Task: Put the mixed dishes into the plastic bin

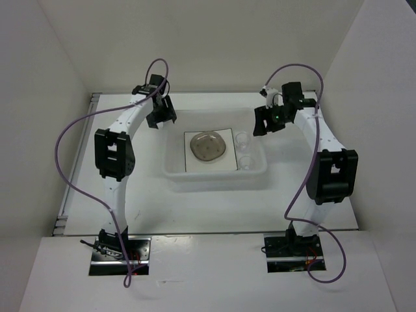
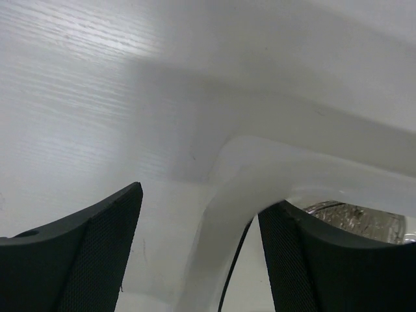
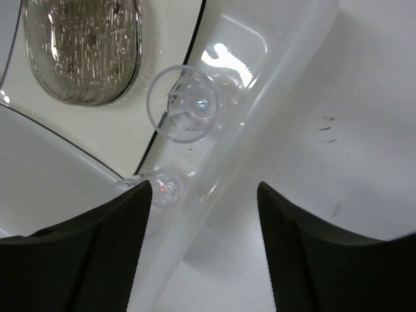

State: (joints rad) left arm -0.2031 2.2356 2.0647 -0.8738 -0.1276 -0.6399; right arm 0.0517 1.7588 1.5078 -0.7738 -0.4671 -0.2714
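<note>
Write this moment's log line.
white plastic bin: square white plate, grey round dish, two clear cups inside; left end effector open; right end effector open

Top external sits high behind the arm bases, looking down over the whole surface (image 1: 214,211) and plastic bin (image 1: 214,180). Left wrist looks close down at the bin's far-left corner rim. Right wrist is close on its right rim. All share the bin.

Bright, even light — soft shadows (wrist views blurry).
</note>
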